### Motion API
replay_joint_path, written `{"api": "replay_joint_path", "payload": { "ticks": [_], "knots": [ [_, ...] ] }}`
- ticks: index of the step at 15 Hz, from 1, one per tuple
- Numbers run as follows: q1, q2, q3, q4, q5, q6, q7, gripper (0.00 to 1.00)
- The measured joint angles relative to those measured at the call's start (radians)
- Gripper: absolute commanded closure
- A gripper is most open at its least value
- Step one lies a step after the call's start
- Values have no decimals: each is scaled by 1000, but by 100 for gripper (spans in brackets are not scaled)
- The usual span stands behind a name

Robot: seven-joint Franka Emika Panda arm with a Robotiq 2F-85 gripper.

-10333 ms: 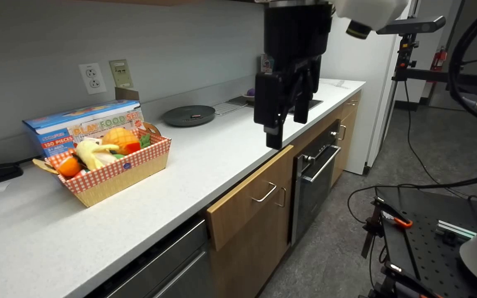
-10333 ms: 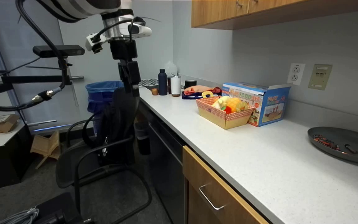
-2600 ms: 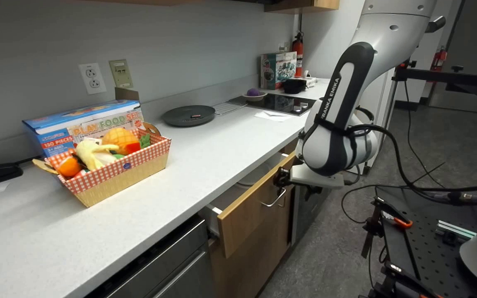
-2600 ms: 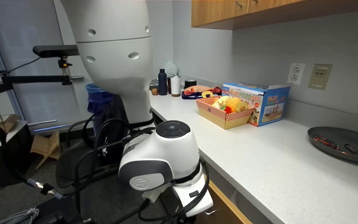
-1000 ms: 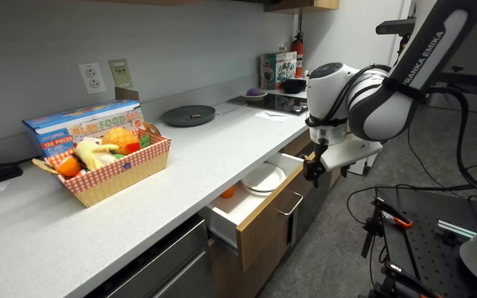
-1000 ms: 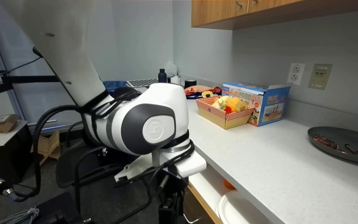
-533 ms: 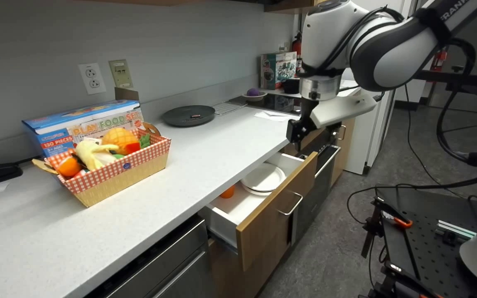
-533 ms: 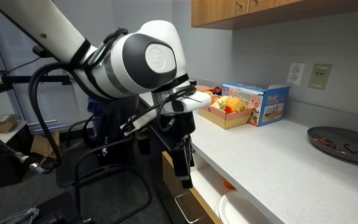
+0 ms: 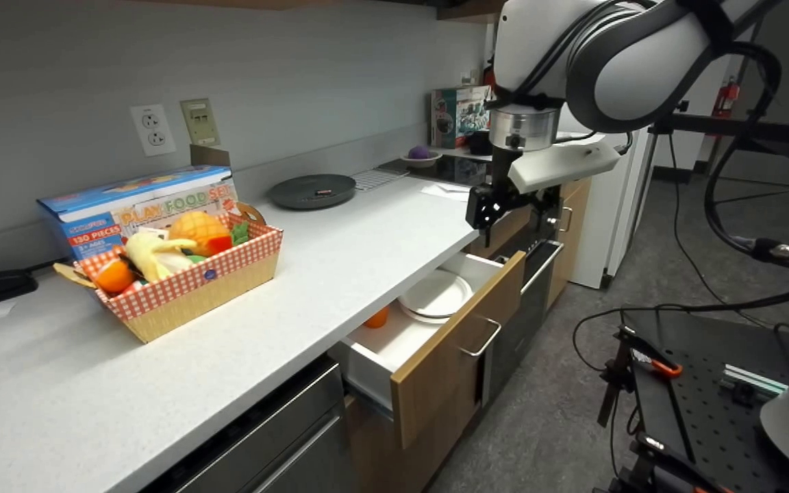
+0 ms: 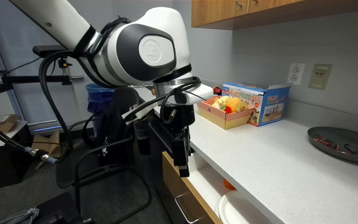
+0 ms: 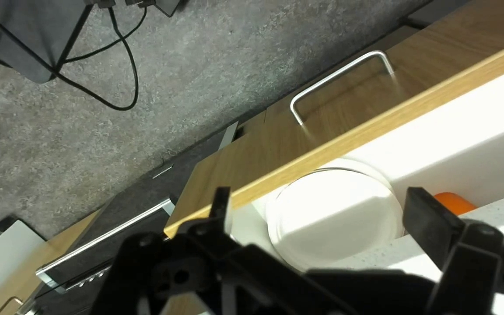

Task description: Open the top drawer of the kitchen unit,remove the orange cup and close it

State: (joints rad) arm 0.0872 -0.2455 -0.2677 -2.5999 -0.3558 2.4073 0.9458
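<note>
Orange cup is sitting inside the pulled-out drawer — toward the back, partly under the countertop, near a stack of white plates. Only part of the cup is showing in each view: plain, solid orange, rounded, looking brightest in the wrist view, with the counter edge cutting off the rest. Can't tell whether it's standing upright or lying on its side.

Drawer is showing a white interior and a wood-grain front; a silver bar handle is running along that front. Plates are lying flat, with a dark line showing along the rim.

Gripper is hanging above the drawer, pointing down, well apart from the cup — released, fingers standing wide apart.

On the counter, a basket with a red-and-white checked rim is holding play food. A blue box is standing just behind it, and a dark round pan is lying farther along.
</note>
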Motion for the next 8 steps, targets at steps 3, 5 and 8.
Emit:
{"api": "replay_joint_path", "payload": {
  "ticks": [3,5,8],
  "knots": [
    [-17,0,19,0,2,0,0,0],
    [-66,6,81,-1,7,20,0,0],
    [-102,45,153,-1,9,86,0,0]
  ]
}}
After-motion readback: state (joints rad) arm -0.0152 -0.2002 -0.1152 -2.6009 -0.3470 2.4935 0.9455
